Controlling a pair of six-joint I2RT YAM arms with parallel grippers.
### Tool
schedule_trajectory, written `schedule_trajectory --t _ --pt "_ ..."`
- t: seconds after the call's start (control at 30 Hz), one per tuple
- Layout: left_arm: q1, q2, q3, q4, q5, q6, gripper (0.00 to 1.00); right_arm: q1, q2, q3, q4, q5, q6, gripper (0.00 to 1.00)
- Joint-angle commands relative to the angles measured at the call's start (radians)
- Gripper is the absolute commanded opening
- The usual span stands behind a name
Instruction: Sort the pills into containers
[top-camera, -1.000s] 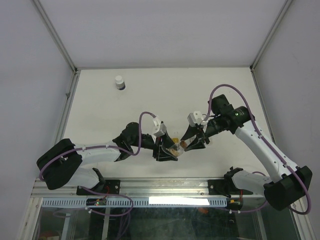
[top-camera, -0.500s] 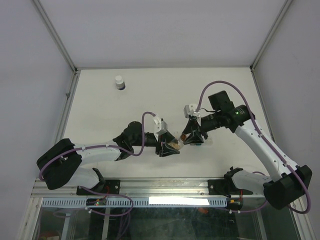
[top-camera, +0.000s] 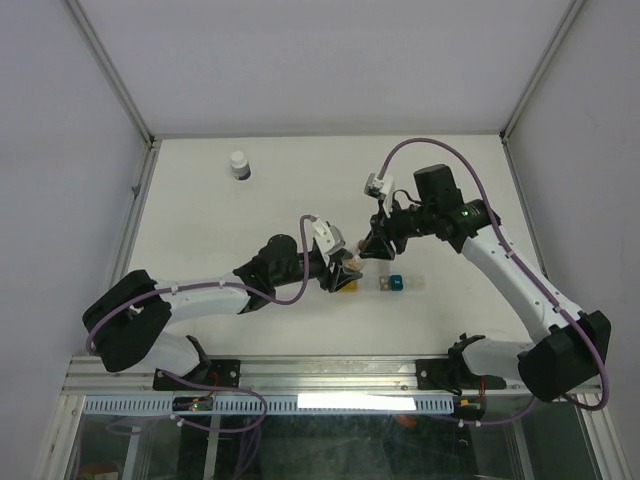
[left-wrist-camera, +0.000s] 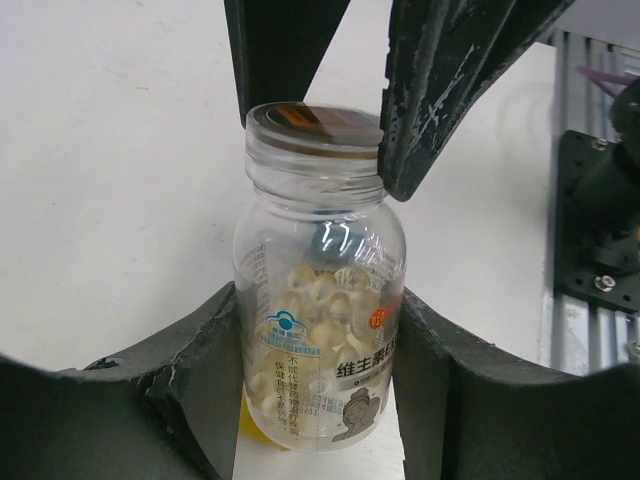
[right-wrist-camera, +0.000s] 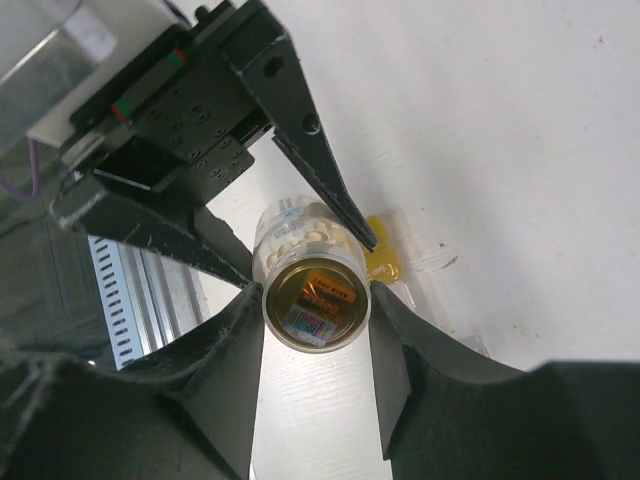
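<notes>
In the air, mid-bench: the bottle (left-wrist-camera: 320, 310) is held between both grippers.
Bottle: clear, with a printed label, and partly full of pale yellow pills (left-wrist-camera: 318, 300). Its top has an amber seal with an orange sticker (right-wrist-camera: 315, 298).
Left gripper (top-camera: 342, 272): narrow, with its fingers (left-wrist-camera: 200, 370) pressed against the two sides of the bottle's lower body.
Right gripper (top-camera: 376, 245): narrow, with its fingers (right-wrist-camera: 232, 360) against either side of the bottle's top end, gripping it at the neck and seal.
Arms: they meet nose to nose over the bench, the left reaching in from the left front and the right from the right side.
Yellow box (top-camera: 349, 288): on the bench just below the left gripper. In the left wrist view a yellow patch (left-wrist-camera: 250, 425) shows behind the bottle's base. I cannot tell whether they touch.
Teal box (top-camera: 396, 283): on the bench to the right of the yellow box and apart from it. It is joined to a clear section (top-camera: 413, 283) and sits nearer the front edge than the right gripper.
White bottle (top-camera: 238, 164): upright near the far left corner, well apart from the rest.
</notes>
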Motion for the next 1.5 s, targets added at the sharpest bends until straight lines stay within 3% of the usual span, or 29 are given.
schedule_trajectory --t 0.0,0.23,0.43,0.9,1.17,1.27,1.37,1.47 --pt "-0.003 0.020 0.143 0.211 -0.110 0.040 0.00 0.026 0.051 0.029 -0.020 -0.064 0.206 0.19" --pt "-0.003 0.046 0.114 0.229 -0.088 0.021 0.00 -0.005 0.038 0.033 -0.006 -0.119 0.248 0.21" --pt "-0.003 0.036 0.089 0.244 -0.049 0.000 0.00 -0.027 0.008 0.049 -0.028 -0.124 0.218 0.32" --pt "-0.003 -0.025 0.054 0.198 0.040 -0.028 0.00 -0.108 -0.074 0.140 -0.094 -0.209 0.148 0.77" --pt "-0.002 -0.066 0.044 0.139 0.130 -0.037 0.00 -0.162 -0.102 0.215 -0.184 -0.171 0.040 0.85" --pt "0.000 -0.090 0.035 0.109 0.180 -0.047 0.00 -0.164 -0.103 0.270 -0.287 -0.186 -0.161 0.89" --pt "0.001 -0.110 0.036 0.066 0.224 -0.053 0.00 -0.158 -0.112 0.305 -0.435 -0.229 -0.499 0.96" --pt "0.001 -0.121 0.042 0.039 0.270 -0.059 0.00 -0.133 -0.111 0.328 -0.483 -0.204 -0.653 0.99"
